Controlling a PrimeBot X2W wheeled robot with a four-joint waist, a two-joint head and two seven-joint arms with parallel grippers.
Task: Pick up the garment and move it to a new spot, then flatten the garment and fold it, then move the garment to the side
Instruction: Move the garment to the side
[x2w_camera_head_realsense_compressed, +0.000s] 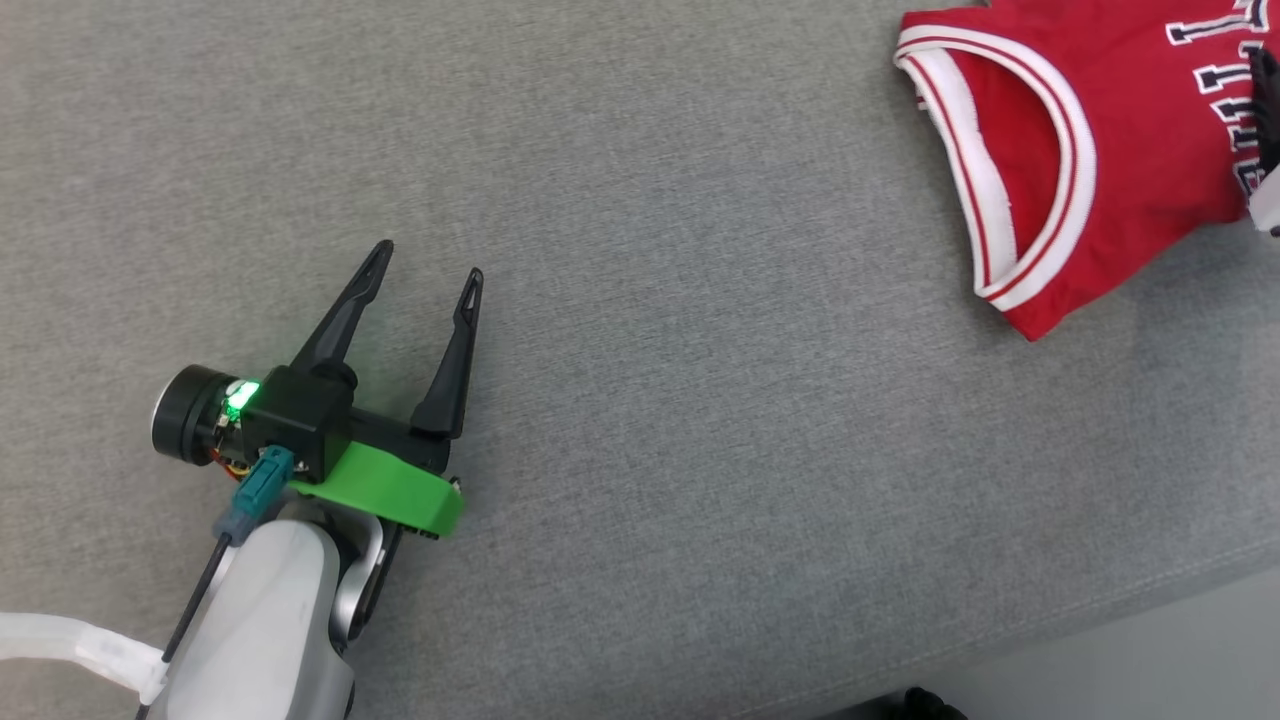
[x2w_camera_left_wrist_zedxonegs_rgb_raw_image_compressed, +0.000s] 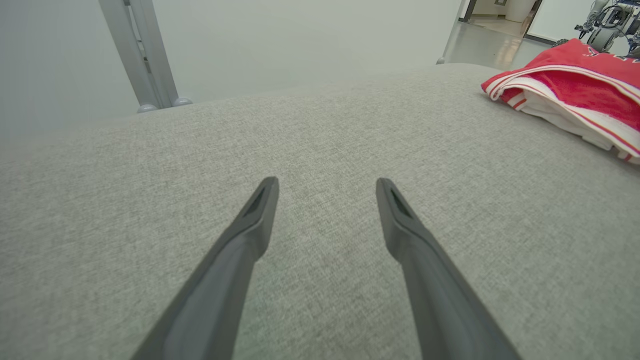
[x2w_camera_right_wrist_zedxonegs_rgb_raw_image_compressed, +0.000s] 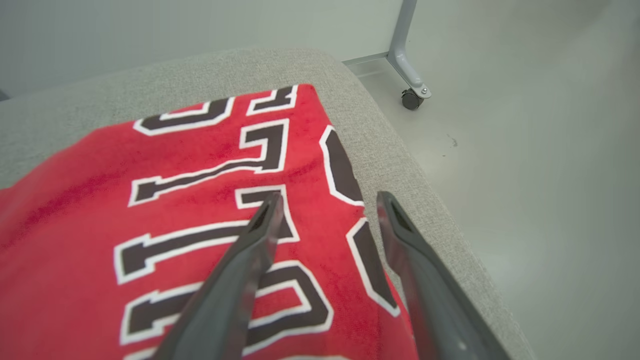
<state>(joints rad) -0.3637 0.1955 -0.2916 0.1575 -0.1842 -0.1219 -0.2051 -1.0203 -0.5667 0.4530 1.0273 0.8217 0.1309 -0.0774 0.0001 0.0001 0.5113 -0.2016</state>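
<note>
The folded red garment (x2w_camera_head_realsense_compressed: 1150, 170) lies upper right in the head view, on the grey surface (x2w_camera_head_realsense_compressed: 700, 420). The right claw (x2w_camera_right_wrist_zedxonegs_rgb_raw_image_compressed: 330, 196) hangs spread over it — the left claw (x2w_camera_head_realsense_compressed: 430, 260), lower left, spread too.

The left gripper (x2w_camera_head_realsense_compressed: 430, 260) points forward and slightly to the right, its two fingers spread wide. The right gripper (x2w_camera_right_wrist_zedxonegs_rgb_raw_image_compressed: 330, 196) also has its fingers apart, gripping nothing.

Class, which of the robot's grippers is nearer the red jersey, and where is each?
Right. The right gripper is over the red jersey, on its lettering by the cushion edge; the left gripper is over bare cushion, well to the jersey's left.
</note>
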